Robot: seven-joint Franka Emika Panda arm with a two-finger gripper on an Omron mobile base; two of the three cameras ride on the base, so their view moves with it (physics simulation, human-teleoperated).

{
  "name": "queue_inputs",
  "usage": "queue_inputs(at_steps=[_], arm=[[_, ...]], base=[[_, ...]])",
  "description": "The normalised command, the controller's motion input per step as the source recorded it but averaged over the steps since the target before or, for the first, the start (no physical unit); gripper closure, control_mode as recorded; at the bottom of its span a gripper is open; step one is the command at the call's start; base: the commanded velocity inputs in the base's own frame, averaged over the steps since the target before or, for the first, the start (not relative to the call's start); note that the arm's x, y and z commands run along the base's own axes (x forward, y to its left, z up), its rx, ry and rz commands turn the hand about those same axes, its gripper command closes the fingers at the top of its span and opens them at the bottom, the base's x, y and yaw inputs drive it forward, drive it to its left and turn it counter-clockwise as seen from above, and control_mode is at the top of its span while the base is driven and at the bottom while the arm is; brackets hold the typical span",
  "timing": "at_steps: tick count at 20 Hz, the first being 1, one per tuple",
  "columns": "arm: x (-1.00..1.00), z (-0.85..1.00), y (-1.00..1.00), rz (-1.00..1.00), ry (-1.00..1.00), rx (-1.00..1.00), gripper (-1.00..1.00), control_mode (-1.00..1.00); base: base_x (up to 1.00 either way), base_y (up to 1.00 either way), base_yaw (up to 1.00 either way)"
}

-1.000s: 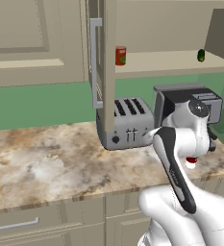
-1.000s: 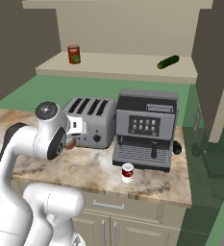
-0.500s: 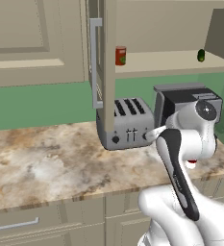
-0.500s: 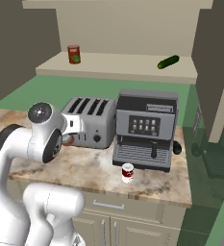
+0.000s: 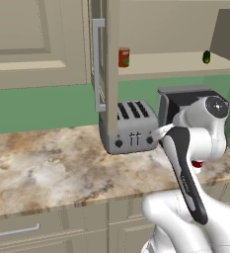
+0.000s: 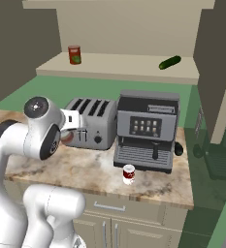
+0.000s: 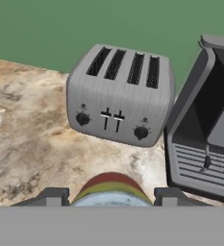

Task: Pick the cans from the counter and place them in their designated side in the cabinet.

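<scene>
- The gripper (image 7: 111, 197), at the bottom centre of the hand view, is clamped on the yellow-and-red banded can (image 7: 111, 190).
- The dark red and white can (image 6: 129, 174) stands on the bench (image 6: 85, 167), lower centre, before the coffee machine (image 6: 146, 131).
- Lift clear of the toaster (image 7: 120, 93) before swinging up to the cabinet shelf (image 6: 119, 65), top of frame.

My arm, toaster, open cabinet
Arm (image 5: 190, 163) fronts toaster (image 5: 129, 129) on counter (image 5: 47, 168); red can (image 5: 124, 57) on cabinet (image 5: 106, 54) shelf, upright.
</scene>
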Motion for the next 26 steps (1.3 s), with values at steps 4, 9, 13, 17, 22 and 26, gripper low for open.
queue_inputs(at_steps=[4,9,13,17,22,26], arm=[[-0.04,0.22,-0.02,0.0,0.0,0.0,1.0,-1.0],[0.0,0.22,0.0,0.0,-0.01,0.0,1.0,-1.0],[-0.03,0.22,-0.02,0.0,-0.02,0.0,1.0,-1.0],[-0.04,0.24,-0.02,0.0,-0.02,0.0,1.0,-1.0],[-0.02,0.19,-0.01,0.0,-0.03,0.0,1.0,-1.0],[-0.02,0.21,0.0,0.0,-0.04,0.0,1.0,-1.0]], base=[[0.0,0.0,0.0],[0.0,0.0,0.0],[0.0,0.0,0.0],[0.0,0.0,0.0],[0.0,0.0,0.0],[0.0,0.0,0.0]])
